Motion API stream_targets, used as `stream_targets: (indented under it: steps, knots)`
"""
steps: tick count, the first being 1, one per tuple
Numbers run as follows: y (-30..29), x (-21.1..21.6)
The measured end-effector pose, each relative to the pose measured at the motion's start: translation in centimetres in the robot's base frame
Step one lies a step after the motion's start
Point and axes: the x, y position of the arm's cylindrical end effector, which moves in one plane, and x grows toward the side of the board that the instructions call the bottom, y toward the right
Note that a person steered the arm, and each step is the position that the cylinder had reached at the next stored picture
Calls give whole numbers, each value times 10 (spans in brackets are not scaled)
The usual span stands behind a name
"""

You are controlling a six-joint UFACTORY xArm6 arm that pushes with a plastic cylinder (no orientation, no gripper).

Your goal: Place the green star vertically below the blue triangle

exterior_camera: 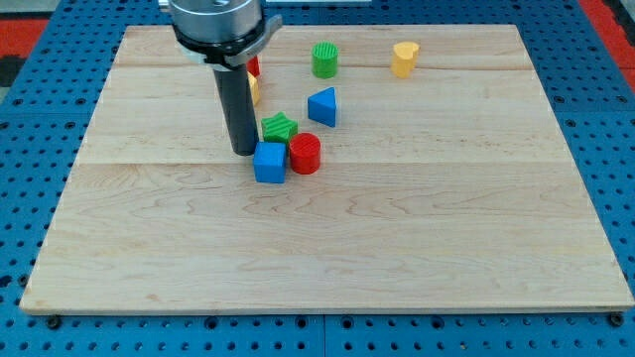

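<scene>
The green star point(279, 127) lies near the board's middle, below and left of the blue triangle point(323, 106). A blue cube point(270, 163) sits just below the star and a red cylinder point(306, 154) just to its lower right, both close against it. My tip point(244, 151) is on the board just left of the star and at the upper left of the blue cube. The rod hides part of a red block point(254, 67) and a yellow block point(255, 91) behind it.
A green cylinder point(324, 59) and a yellow heart-like block point(404, 59) stand near the view's top. The wooden board point(397, 248) lies on a blue perforated table point(20, 149).
</scene>
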Motion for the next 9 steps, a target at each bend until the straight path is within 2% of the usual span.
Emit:
stream_targets:
  steps: [2,3,4,5,6,7,8,9]
  knots:
    - [49,73]
    - [-8,33]
    - [7,-1]
    - [47,-3]
    - [42,-17]
    - [55,13]
    - [12,8]
    - [-20,-27]
